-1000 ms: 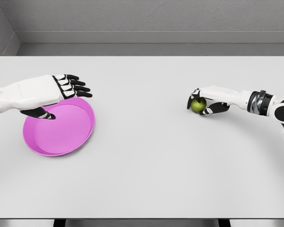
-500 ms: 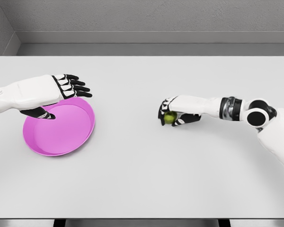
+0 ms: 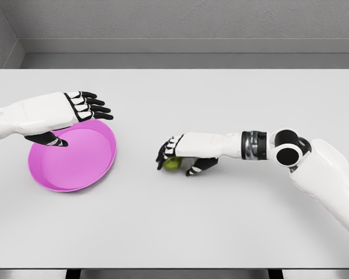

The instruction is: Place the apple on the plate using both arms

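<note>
1. Right robot hand (image 3: 175, 158) is opening over the green apple (image 3: 172, 164). Its fingers curl over the top and sides, so only a little green peeks out underneath.

2. That robot hand is low, close to the white counter (image 3: 221, 221). I cannot tell if the apple touches the counter or hangs just above it.

3. The long right arm reaches far across, from the right edge to near the middle. I think it stretches like that because the plate is on the other side.

4. The pink plate (image 3: 70, 174) sits on the left part of the counter. The apple is near it but not on it yet. A strip of bare counter lies between them.

5. The left robot hand (image 3: 81, 113) floats over the back of the plate with its fingers stretched out flat. It holds nothing. My guess is that it waits there to steady the plate or to take the apple.

6. Next, the apple needs to go a bit more to the left and over the plate's rim.
</note>
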